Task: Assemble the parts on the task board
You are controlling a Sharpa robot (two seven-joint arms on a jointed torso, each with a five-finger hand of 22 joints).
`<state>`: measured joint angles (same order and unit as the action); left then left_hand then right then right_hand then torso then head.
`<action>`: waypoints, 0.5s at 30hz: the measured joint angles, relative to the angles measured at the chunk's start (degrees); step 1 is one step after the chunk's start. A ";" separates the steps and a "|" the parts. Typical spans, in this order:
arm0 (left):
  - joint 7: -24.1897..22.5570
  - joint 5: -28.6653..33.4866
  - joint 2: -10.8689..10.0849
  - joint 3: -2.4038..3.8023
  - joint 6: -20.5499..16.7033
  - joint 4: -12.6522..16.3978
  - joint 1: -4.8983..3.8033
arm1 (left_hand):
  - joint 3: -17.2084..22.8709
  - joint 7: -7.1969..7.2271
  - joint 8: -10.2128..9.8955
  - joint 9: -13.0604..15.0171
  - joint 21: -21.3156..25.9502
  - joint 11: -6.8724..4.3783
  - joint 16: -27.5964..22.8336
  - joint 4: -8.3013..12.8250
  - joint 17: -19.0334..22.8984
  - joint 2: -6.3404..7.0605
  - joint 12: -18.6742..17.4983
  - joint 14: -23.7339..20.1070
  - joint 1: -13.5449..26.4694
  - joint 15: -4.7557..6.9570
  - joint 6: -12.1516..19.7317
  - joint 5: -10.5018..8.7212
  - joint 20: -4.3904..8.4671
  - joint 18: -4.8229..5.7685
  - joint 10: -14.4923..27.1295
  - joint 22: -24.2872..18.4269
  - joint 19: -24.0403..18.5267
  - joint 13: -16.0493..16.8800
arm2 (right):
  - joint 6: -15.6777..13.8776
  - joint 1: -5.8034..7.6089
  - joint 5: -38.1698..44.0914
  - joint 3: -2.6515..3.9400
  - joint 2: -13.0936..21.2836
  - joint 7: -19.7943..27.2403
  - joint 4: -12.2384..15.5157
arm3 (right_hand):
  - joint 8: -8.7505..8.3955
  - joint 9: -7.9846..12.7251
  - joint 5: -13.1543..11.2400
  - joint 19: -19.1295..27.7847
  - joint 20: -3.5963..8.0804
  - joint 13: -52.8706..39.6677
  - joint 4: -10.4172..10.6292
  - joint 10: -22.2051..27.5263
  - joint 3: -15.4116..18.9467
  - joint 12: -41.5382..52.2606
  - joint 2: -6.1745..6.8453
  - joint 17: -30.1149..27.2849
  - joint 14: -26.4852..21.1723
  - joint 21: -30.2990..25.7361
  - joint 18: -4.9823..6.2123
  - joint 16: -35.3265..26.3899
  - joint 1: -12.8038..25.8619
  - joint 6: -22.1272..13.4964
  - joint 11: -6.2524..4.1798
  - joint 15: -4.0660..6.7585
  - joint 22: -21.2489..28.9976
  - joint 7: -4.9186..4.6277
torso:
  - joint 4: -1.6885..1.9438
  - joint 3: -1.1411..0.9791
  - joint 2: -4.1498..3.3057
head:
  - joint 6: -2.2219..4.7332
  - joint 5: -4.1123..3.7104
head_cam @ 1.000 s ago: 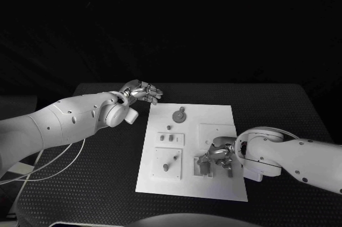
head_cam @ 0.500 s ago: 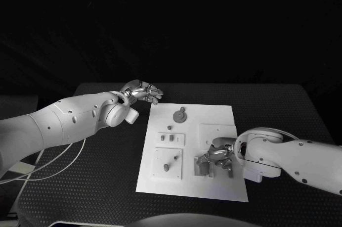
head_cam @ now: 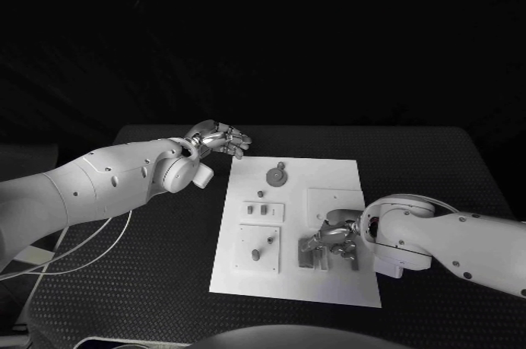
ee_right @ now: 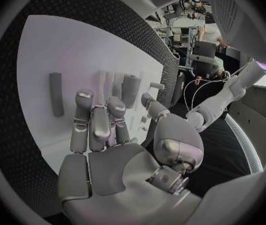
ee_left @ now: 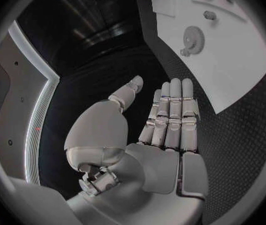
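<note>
Risk first: knocking the parts [head_cam: 312, 255] askew, or jamming one crooked in its slot, through the right robot hand [head_cam: 337, 241] pressing down at a slant. Crowding those small grey upright blocks at the near right of the board [head_cam: 287, 288], fingers curling over them; gripping or merely touching, cannot tell. Looking hard, smooth and square-edged, probably slipping easily against metal fingers. Lying flat farther off on the matte white board, a toothed gear [head_cam: 277, 179]. Hovering flat and empty just beyond the far left corner, the left robot hand [head_cam: 220, 141], over a dimpled black surface [head_cam: 131, 288].
</note>
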<state>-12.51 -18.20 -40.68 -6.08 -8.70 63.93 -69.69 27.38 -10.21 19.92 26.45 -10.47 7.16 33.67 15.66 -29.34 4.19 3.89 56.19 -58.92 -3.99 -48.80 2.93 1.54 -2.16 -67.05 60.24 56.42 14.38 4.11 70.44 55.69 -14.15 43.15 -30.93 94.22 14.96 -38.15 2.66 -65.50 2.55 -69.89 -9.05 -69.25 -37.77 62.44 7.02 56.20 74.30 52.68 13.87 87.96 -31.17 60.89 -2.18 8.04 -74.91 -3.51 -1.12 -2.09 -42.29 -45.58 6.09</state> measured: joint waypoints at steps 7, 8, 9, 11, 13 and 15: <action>0.00 0.00 0.01 0.00 0.00 -0.01 0.00 | 0.00 0.00 0.00 0.00 0.00 0.00 0.00 0.00 -0.01 0.02 0.00 0.00 0.02 0.00 0.00 0.00 0.00 0.00 0.00 0.05 0.00 0.00 | 0.00 0.00 -0.02 0.00 0.01 0.00 0.00 | 0.00 -0.20 0.00 0.01 0.00 0.44 2.37 0.56 -1.11 -0.34 1.91 -0.10 -0.01 0.00 0.03 0.00 0.21 0.00 0.03 -0.02 0.00 0.00 | -0.03 -0.05 0.01 | -0.13 -0.03; 0.00 0.00 0.01 0.00 0.00 -0.01 0.00 | 0.00 0.00 0.00 0.00 0.00 0.00 0.00 0.00 -0.01 0.03 0.00 0.00 0.03 0.00 0.00 0.00 0.00 0.00 0.00 0.05 0.00 0.00 | 0.00 0.00 -0.02 0.00 0.01 0.00 0.01 | 0.00 -0.20 0.00 0.00 -0.01 0.44 2.50 0.56 -1.14 -0.34 1.97 -0.15 -0.03 0.00 0.03 0.00 0.15 0.00 0.03 -0.01 0.00 0.00 | -0.03 -0.06 0.01 | -0.13 -0.03; 0.00 0.00 0.01 0.00 0.00 -0.01 0.00 | 0.00 0.00 0.00 0.00 0.00 0.00 0.00 0.00 -0.03 0.11 0.00 0.00 0.11 0.00 0.00 0.00 0.00 0.00 0.00 0.04 0.00 0.00 | 0.00 0.00 -0.02 0.00 0.02 0.00 0.01 | 0.00 -0.20 0.00 0.01 -0.01 0.44 2.50 0.56 -1.14 -0.34 1.97 -0.21 -0.13 0.00 0.03 0.00 0.15 0.00 0.03 0.09 0.00 0.00 | -0.03 -0.06 0.01 | -0.13 -0.03; 0.00 0.00 0.02 0.00 0.00 -0.02 0.00 | 0.00 0.00 0.00 0.00 0.00 0.00 0.00 0.00 -0.07 0.24 0.00 0.00 0.24 0.00 0.00 0.00 0.00 0.00 0.00 0.04 0.00 0.00 | 0.00 0.00 -0.02 0.00 0.02 0.00 0.03 | 0.00 -0.20 0.00 0.01 -0.01 0.44 2.50 0.56 -1.14 -0.34 1.97 -0.23 -0.28 0.00 0.04 0.00 0.15 0.00 0.03 0.12 0.00 0.00 | -0.03 -0.06 0.01 | -0.13 -0.03; 0.00 0.00 0.04 0.00 0.00 -0.02 0.00 | 0.00 0.00 0.00 0.00 0.00 0.00 0.00 0.00 -0.07 0.24 0.00 0.00 0.24 0.00 0.00 0.00 0.00 0.00 0.00 0.04 0.00 0.01 | 0.00 0.00 -0.02 0.00 0.05 0.00 0.04 | 0.00 -0.20 0.00 0.01 -0.01 0.44 2.50 0.56 -1.14 -0.34 1.97 -0.23 -0.29 0.00 0.04 0.00 0.15 0.00 0.03 0.11 0.00 0.00 | -0.03 -0.06 0.01 | -0.13 -0.03; 0.01 0.00 0.06 0.00 0.00 -0.02 0.00 | 0.00 0.00 0.00 0.01 0.00 0.00 0.00 0.00 -0.07 0.24 0.00 0.00 0.24 0.00 0.00 0.00 0.00 0.00 0.00 0.04 0.00 0.01 | -0.04 0.00 -0.03 0.00 0.09 0.00 0.07 | 0.00 -0.21 0.00 0.01 -0.01 0.45 2.53 0.56 -1.17 -0.34 1.97 -0.23 -0.29 0.00 0.04 0.00 0.15 0.00 0.03 0.11 0.00 0.00 | -0.03 -0.05 0.01 | -0.14 -0.04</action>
<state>-12.50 -18.20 -40.62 -6.08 -8.70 63.90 -69.69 27.38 -10.21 19.92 26.46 -10.47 7.16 33.67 15.66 -29.41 4.42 3.89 56.19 -58.69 -3.99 -48.80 2.93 1.54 -2.17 -67.05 60.28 56.42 14.39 4.08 70.44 55.66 -14.15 43.24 -30.93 94.29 14.96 -38.36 2.66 -65.49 2.54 -69.44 -6.52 -68.69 -38.94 62.10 8.99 55.97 74.01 52.68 13.92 87.96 -31.02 60.89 -2.15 8.14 -74.91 -3.51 -1.15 -2.15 -42.29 -45.72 6.05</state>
